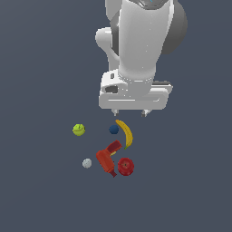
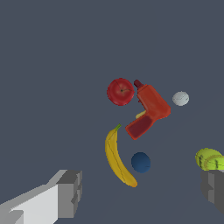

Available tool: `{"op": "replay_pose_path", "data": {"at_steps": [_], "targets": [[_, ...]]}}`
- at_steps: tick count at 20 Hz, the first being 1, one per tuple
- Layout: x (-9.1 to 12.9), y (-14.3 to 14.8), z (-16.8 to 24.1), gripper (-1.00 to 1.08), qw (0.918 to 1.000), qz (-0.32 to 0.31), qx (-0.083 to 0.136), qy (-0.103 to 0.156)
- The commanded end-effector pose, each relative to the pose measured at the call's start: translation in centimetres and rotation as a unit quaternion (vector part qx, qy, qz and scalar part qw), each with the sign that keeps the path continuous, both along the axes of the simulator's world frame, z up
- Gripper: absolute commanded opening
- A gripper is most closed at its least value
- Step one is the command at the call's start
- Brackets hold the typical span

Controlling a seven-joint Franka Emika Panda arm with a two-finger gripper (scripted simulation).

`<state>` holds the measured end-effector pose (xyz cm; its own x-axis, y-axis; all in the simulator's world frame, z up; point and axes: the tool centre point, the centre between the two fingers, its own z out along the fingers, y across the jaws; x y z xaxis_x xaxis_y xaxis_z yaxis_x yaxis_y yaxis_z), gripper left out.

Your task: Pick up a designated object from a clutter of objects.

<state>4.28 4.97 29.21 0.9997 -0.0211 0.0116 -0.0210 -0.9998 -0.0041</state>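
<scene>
The dark-red apple (image 1: 126, 166) lies at the near edge of the clutter, close beside the red drill-shaped tool (image 1: 108, 159); in the wrist view the apple (image 2: 120, 92) shows its dimple beside the tool (image 2: 148, 110). The yellow banana (image 1: 126, 132), dark-blue ball (image 1: 113, 129), yellow-green ball (image 1: 79, 130) and grey-white ball (image 1: 87, 163) lie around them. My gripper (image 1: 130, 112) hangs open and empty well above the banana and blue ball, apart from the apple. Its two fingers (image 2: 70, 193) frame the wrist view, spread wide.
Everything lies on a flat dark grey-blue floor (image 1: 41, 190). In the wrist view the banana (image 2: 116, 156), blue ball and grey-white ball sit close together around the tool, with the yellow-green ball far off at the right edge.
</scene>
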Motion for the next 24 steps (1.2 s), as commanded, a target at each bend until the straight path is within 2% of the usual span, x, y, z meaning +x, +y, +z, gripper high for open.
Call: {"op": "replay_pose_path", "data": {"at_steps": [1, 9, 16, 24], "targets": [[1.2, 0.0, -1.3, 1.0, 0.9996, -0.026, 0.002, 0.001], [5.5, -0.1, -7.3, 1.0, 0.991, -0.134, 0.006, 0.004], [8.5, -0.2, -13.2, 1.0, 0.9745, -0.224, 0.005, 0.006], [10.1, -0.4, -18.0, 1.0, 0.9574, -0.289, 0.001, 0.006]]}}
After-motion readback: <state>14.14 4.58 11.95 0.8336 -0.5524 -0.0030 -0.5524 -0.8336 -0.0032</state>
